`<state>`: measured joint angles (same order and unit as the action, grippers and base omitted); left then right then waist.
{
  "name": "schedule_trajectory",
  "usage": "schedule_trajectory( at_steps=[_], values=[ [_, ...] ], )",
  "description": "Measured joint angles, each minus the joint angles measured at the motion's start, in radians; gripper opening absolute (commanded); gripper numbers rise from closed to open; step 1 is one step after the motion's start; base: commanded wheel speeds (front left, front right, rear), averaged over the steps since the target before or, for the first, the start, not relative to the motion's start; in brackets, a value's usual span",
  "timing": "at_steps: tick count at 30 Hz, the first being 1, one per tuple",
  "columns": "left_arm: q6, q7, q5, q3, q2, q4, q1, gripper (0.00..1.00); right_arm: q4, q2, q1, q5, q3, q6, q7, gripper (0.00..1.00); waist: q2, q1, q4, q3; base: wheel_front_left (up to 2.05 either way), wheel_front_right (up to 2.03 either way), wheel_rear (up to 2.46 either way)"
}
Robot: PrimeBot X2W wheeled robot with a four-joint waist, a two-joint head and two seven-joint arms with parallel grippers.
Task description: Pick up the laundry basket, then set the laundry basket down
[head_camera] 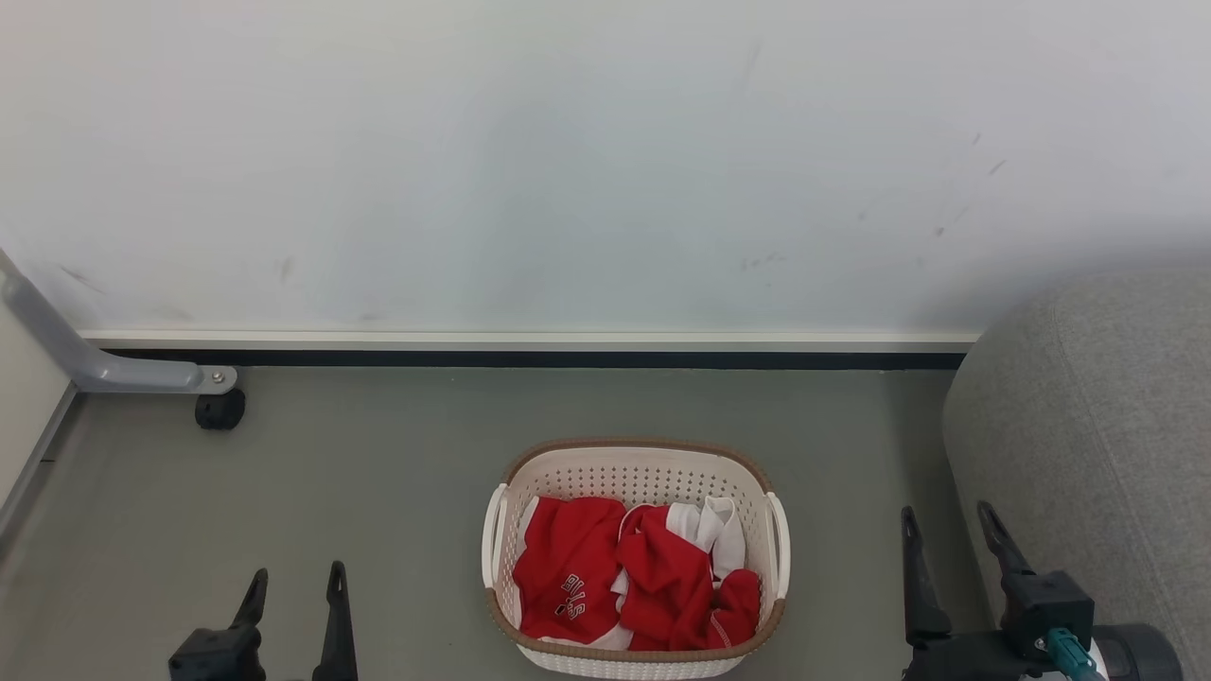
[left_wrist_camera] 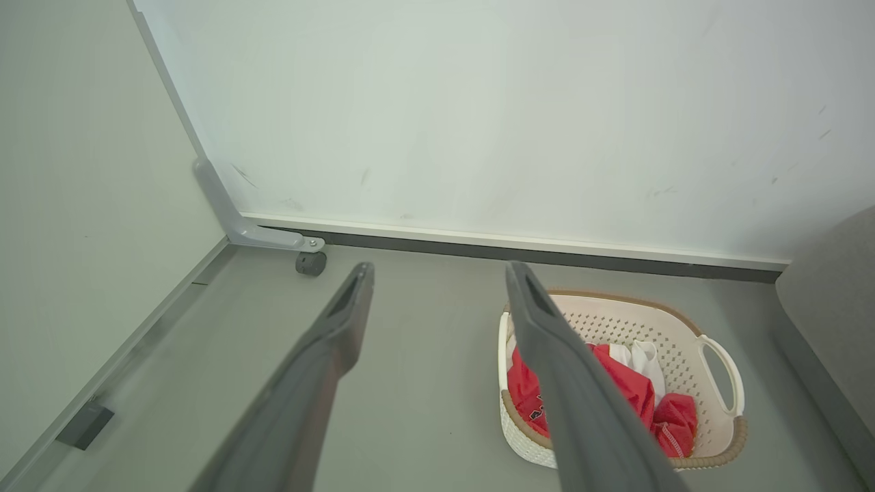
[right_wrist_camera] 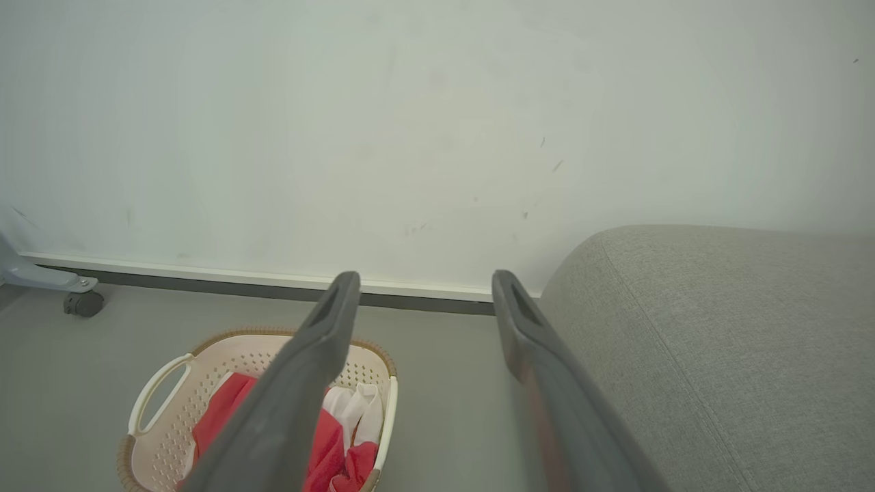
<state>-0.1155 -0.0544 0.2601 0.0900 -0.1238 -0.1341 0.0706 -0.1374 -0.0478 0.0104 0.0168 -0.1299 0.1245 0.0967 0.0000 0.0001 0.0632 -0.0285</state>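
My left end effector [head_camera: 296,594] and right end effector [head_camera: 949,544] are both spread wide, empty, touching nothing. The laundry basket [head_camera: 636,480] sits on the floor [head_camera: 378,492] between them, holding red clothes [head_camera: 577,558], probably jerseys.

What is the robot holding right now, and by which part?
Nothing. The left gripper and right gripper are open and empty, away from the laundry basket.

R gripper [right_wrist_camera: 424,280] fingers [right_wrist_camera: 301,383] apart, laundry basket [right_wrist_camera: 232,359] w/ red clothes [right_wrist_camera: 219,420] lower L.

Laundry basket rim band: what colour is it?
Brown, woven-look rim band on the cream laundry basket; head view shows it best.
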Motion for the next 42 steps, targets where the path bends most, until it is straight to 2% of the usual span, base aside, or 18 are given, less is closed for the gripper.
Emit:
schedule_trajectory(
  at_steps=[21,28,42],
  values=[
    [0.002,0.001,0.004,0.010,0.003,0.016,0.001,1.00,0.012,0.000,-0.001,0.000,-0.004,0.000,-0.010,1.00,0.0000,-0.0001,0.008,-0.007,0.00,0.00,0.00],
    [0.036,0.001,0.036,0.022,0.003,0.024,0.001,1.00,0.016,0.000,-0.001,0.001,-0.007,0.000,-0.016,1.00,0.0000,-0.0001,0.013,-0.009,0.00,0.00,0.00],
    [0.045,0.001,0.044,0.023,0.004,0.026,0.001,1.00,0.016,0.000,-0.001,0.001,-0.007,0.000,-0.017,1.00,0.0000,-0.0001,0.023,-0.008,0.00,0.00,0.00]
  ],
)
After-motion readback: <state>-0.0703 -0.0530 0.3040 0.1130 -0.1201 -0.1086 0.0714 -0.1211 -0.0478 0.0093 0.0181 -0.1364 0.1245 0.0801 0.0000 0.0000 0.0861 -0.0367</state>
